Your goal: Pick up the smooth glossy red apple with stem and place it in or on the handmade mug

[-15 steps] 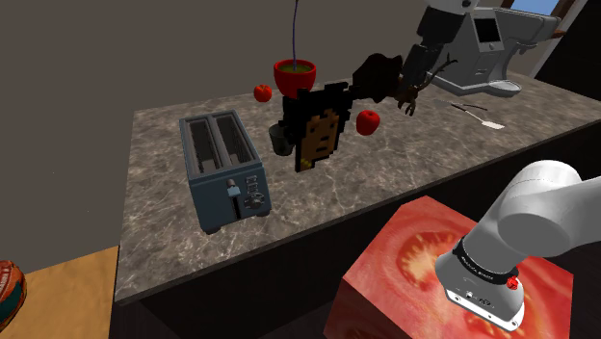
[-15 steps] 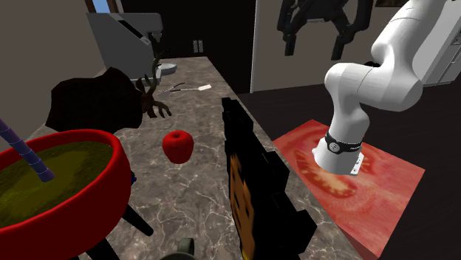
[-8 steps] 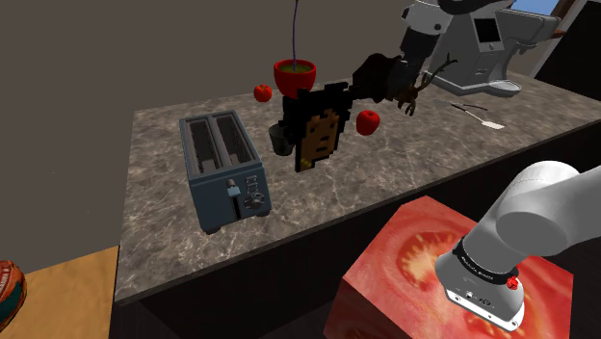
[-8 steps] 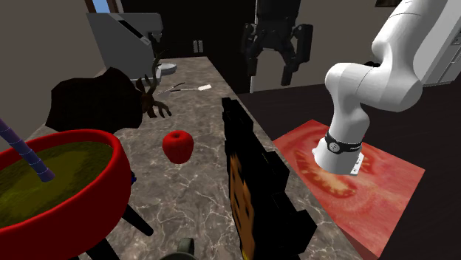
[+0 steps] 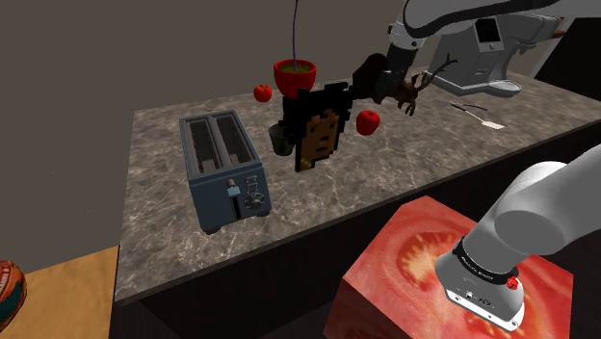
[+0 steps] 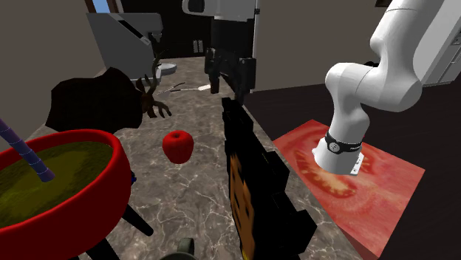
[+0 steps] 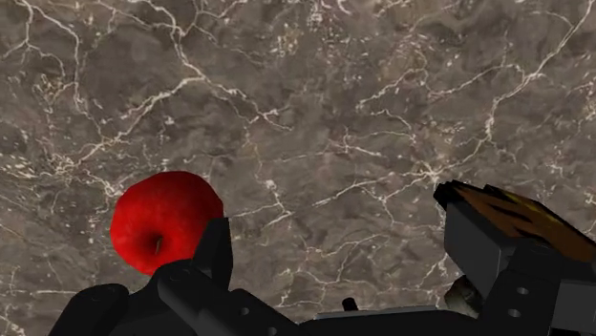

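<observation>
A glossy red apple [image 5: 367, 121] lies on the marble counter [image 5: 405, 164], between a dark antlered object [image 5: 378, 81] and a blocky black-and-orange pixel figure [image 5: 318, 125]. The same apple [image 6: 177, 146] shows in the second exterior view, and in the wrist view the apple [image 7: 164, 221] lies just beyond one black fingertip [image 7: 216, 244]. My gripper [image 6: 230, 83] hangs open above the counter, higher than the apple and holding nothing. A small dark mug [image 5: 280, 141] stands behind the pixel figure, partly hidden. A second red fruit [image 5: 262, 92] lies further back.
A red bowl of green liquid [image 5: 295, 73] stands raised behind the figure. A blue-grey toaster [image 5: 226, 169] sits toward the shoulder view's left. A grey machine [image 5: 491, 48] and a spatula [image 5: 477, 111] occupy the counter's far right end. My stand [image 5: 453, 279] has a tomato-patterned top.
The arm has swung from out past the counter's front edge toward the shoulder view's left and come lower, bringing the open gripper over the counter near the apple. Nothing on the counter moved.
</observation>
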Controlling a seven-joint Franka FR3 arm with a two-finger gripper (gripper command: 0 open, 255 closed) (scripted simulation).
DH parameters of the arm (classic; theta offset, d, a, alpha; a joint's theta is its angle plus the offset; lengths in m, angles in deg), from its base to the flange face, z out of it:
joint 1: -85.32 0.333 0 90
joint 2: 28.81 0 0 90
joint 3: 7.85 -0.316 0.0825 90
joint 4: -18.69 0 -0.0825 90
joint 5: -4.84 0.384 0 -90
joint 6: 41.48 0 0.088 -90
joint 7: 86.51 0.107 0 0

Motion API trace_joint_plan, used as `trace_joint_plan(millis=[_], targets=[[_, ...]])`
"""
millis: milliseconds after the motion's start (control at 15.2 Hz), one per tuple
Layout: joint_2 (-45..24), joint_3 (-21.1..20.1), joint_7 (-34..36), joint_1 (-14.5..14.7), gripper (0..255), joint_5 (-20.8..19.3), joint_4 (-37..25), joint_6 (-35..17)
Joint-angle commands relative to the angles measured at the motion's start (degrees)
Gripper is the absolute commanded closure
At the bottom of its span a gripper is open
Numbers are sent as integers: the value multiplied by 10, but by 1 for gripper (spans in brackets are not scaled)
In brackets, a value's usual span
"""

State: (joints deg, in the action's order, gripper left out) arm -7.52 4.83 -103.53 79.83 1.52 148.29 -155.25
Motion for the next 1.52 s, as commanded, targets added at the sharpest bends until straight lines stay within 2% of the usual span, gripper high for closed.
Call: trace_joint_plan(millis=[0,726,1188,1452], targets=[[-35,13,-15,-4,0,-3,-11,-26],[-249,63,-96,-30,0,28,-135,-122],[-279,62,-104,-33,0,41,-115,-170],[-282,62,-105,-34,0,42,-113,-174]])
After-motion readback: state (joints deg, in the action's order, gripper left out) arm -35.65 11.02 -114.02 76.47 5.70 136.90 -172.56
